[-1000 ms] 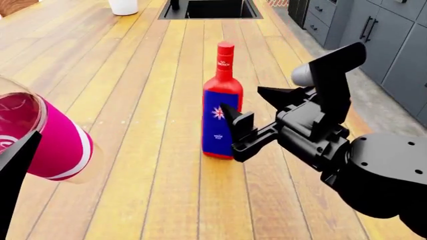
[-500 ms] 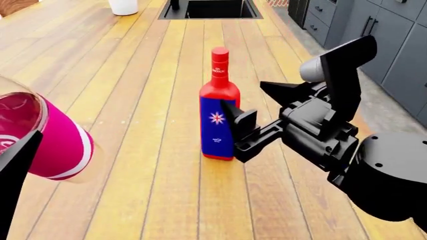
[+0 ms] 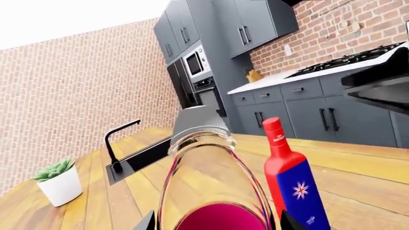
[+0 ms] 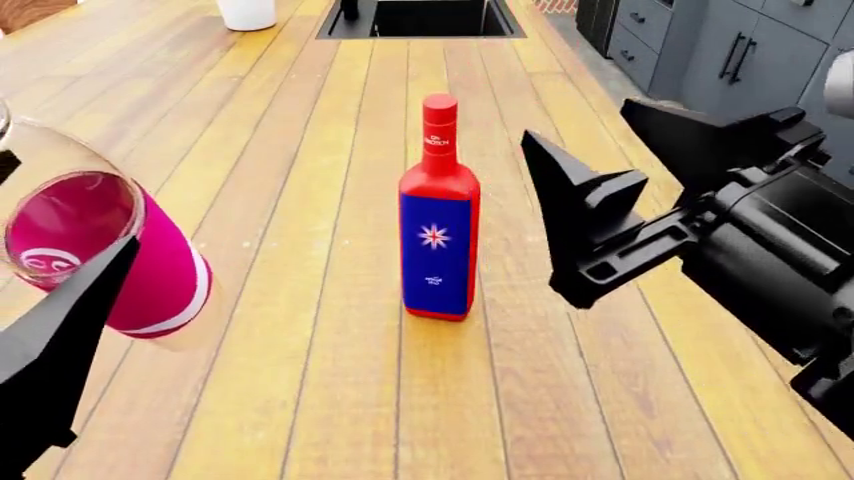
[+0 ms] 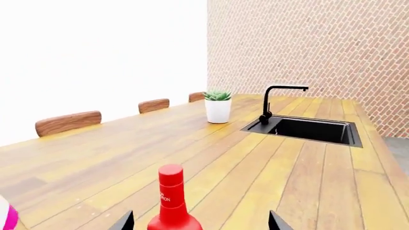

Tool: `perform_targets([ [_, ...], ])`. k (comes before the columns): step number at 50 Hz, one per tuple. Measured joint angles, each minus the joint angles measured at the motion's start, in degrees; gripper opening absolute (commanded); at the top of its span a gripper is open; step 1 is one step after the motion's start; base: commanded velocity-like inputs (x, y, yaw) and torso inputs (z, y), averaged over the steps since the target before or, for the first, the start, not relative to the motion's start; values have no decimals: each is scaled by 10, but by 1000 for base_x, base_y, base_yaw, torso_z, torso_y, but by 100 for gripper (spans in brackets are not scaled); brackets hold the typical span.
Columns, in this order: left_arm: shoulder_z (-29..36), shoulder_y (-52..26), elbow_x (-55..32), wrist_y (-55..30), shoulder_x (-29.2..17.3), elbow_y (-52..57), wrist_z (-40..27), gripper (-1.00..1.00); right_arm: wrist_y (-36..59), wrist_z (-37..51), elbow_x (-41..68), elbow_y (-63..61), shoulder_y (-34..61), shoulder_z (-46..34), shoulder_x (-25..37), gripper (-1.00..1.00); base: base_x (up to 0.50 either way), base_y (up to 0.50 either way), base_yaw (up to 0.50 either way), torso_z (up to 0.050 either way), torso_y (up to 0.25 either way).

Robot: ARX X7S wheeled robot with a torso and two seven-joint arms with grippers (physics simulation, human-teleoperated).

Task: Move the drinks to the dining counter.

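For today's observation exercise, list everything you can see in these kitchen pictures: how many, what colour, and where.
red bottle: one, red with blue star label, upright on the wooden counter
clear bottle: one, magenta label, pink liquid, held tilted above the counter
sink: one, black, set into the counter, black tap beside
potted plant: one, green in white pot, near the sink
left gripper: black, shut on the clear bottle
right gripper: black, open, beside the red bottle

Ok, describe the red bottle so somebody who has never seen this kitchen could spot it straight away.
Look at the long honey-yellow plank counter with the black sink set into its far end. Near the middle of the planks stands the red bottle, upright and alone, ahead of the open right pincer. Its red cap, square body and blue star label mark it out from the clear bottle of pink liquid held by the left pincer.
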Motion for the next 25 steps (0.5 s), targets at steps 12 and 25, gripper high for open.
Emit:
perform_targets([
  [12,262,-129,22,57,-71,-53,-100,-100,-38,27,48,-37,-28,75,54,100,0,0,0,0,0],
  [25,513,-335,-22,23,-79,-125,-215,-100,-52,30,57,-46,-52,113,75,100,0,0,0,0,0],
])
